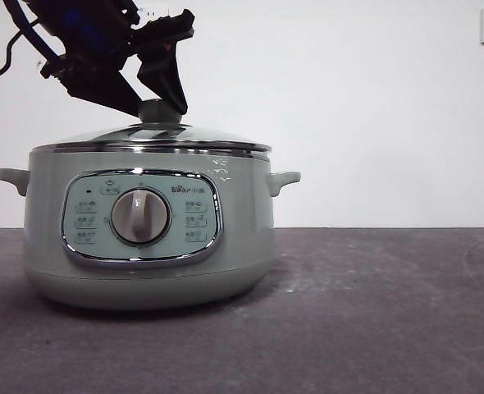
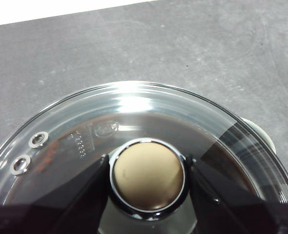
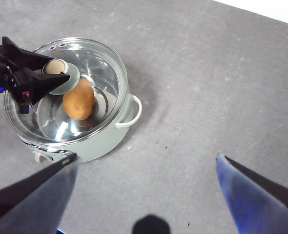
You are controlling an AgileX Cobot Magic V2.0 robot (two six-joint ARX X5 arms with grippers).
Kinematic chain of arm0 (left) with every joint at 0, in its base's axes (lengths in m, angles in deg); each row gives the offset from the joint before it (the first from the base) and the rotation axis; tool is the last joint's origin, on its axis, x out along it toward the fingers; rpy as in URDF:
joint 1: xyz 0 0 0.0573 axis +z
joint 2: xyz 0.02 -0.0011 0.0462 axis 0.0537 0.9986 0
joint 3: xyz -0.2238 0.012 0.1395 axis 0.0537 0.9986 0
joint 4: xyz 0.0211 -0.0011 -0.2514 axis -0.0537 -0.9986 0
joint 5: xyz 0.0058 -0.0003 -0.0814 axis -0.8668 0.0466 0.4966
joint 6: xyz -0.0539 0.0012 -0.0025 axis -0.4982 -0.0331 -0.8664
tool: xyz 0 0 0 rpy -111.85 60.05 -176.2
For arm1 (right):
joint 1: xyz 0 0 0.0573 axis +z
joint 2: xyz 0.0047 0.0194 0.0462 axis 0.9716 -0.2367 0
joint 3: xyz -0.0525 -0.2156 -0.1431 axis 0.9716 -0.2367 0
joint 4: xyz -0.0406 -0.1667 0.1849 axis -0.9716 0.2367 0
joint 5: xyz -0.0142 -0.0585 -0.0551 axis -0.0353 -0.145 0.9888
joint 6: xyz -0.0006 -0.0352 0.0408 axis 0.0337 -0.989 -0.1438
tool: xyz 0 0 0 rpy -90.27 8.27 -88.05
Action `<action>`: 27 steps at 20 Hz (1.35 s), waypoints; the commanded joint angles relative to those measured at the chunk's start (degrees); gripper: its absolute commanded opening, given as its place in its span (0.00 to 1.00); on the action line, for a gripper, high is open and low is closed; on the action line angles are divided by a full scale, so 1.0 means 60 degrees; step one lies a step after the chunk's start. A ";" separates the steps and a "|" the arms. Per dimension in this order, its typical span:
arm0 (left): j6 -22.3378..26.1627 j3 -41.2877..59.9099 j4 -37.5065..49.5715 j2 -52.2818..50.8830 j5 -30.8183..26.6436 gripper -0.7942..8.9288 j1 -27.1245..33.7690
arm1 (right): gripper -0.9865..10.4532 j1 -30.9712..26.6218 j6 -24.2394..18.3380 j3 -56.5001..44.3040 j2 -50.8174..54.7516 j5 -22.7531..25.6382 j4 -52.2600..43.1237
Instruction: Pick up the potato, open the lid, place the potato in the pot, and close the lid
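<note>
Left fingers [image 1: 162, 97] grip the knob [image 2: 148, 175] between them, seating the lid [image 1: 156, 138] over the potato [image 3: 78, 99] in the pot [image 1: 143, 238]; right fingers [image 3: 146, 168] spread, empty, clear above counter [image 3: 207, 97].

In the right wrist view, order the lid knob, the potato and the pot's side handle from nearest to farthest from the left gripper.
1. The lid knob: between the fingers of the left gripper, on top of the lid.
2. The potato: inside the pot, under the glass, just beyond the knob.
3. The side handle: on the pot's outer wall, on the side away from the gripper.
</note>
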 commanded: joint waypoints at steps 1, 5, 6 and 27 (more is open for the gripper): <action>0.0262 0.0128 -0.0412 0.0164 -0.0007 0.07 0.0029 | 0.50 -0.0007 0.0098 0.0007 0.0011 0.0036 -0.0022; 0.0259 0.0106 -0.0568 0.0146 0.0208 0.07 0.0025 | 0.50 -0.0007 0.0095 0.0007 0.0011 0.0036 -0.0022; 0.0259 0.0102 -0.0608 0.0142 0.0273 0.07 0.0025 | 0.50 -0.0007 0.0095 0.0007 0.0011 0.0036 -0.0022; 0.0291 0.0076 -0.0058 -0.0332 0.0215 0.54 0.0033 | 0.50 -0.0007 0.0098 0.0007 0.0011 0.0029 -0.0055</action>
